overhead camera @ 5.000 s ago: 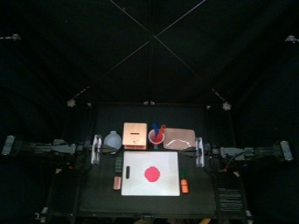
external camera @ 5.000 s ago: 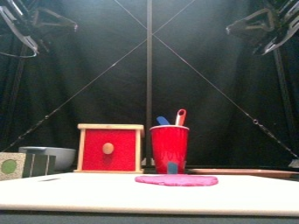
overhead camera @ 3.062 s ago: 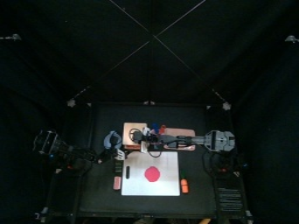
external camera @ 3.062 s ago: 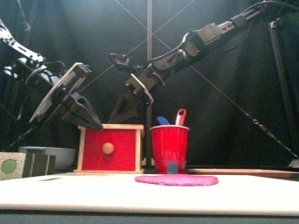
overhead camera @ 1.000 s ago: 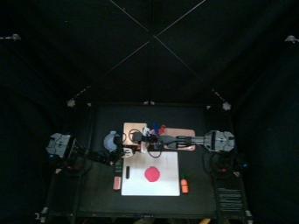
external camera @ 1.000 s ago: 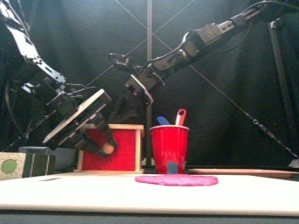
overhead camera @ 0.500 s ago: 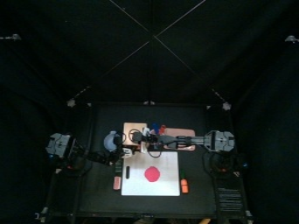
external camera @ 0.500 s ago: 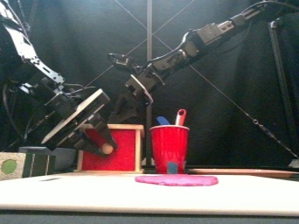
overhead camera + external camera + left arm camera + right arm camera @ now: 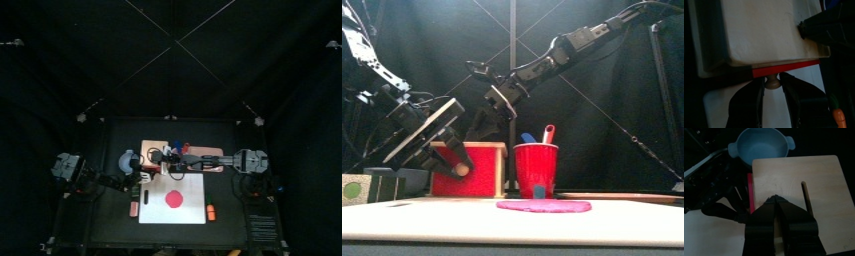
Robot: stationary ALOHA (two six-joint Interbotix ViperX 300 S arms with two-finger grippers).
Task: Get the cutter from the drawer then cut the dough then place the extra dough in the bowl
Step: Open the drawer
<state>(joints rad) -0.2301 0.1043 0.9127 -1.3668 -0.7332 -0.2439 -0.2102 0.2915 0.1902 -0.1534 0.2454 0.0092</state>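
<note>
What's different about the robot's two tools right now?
The left tool has its jaws apart, one on each side of the knob on the red drawer front; the right tool has its jaws shut. The left tool is at the front of the wooden box, while the right tool points down at the box's top. Both tools are at that same box, and neither carries anything.

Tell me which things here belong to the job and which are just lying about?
For the job: wooden box, its red drawer front, pink dough disc, white cutting board, blue-grey bowl.
Just lying about: red cup, toy knives, toy carrot, small orange toy.
</note>
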